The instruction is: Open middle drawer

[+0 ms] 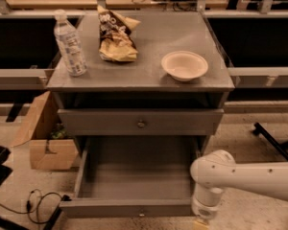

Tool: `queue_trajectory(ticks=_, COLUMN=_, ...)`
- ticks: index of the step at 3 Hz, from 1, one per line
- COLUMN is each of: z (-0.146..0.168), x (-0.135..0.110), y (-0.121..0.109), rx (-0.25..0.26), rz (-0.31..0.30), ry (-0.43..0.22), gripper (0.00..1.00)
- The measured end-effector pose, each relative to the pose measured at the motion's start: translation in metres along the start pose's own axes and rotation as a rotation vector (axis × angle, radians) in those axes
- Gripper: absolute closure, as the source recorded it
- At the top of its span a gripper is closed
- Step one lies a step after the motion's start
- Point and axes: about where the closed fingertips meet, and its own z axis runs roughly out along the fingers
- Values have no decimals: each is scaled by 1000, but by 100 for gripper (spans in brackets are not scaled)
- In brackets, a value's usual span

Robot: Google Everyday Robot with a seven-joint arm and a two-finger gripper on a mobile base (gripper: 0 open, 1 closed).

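Note:
The middle drawer (134,207) stands pulled far out of the grey cabinet, low in the camera view. Its grey tray (139,174) is bare inside, and its small knob (142,214) shows on the front. My white arm (249,176) reaches in from the right. My gripper (200,223) hangs at the drawer's front right corner and is cut off by the bottom edge of the view.
A closed drawer (140,122) with a round knob sits above the open one. On the cabinet top (149,71) stand a water bottle (70,44), a chip bag (115,35) and a white bowl (184,65). A cardboard box (43,138) and cables (38,202) lie on the floor at left.

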Motion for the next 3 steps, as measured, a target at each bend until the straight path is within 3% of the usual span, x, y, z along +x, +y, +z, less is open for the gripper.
queue_trajectory(ticks=1, z=-4, x=-3, y=-6, rx=0, rz=0, ry=0, gripper=68)
queue_trajectory(ticks=2, z=-5, x=-5, y=-10, rx=0, rz=0, ry=0, gripper=91)
queue_trajectory(ticks=3, z=-7, x=-7, y=-13, rx=0, rz=0, ry=0, gripper=100)
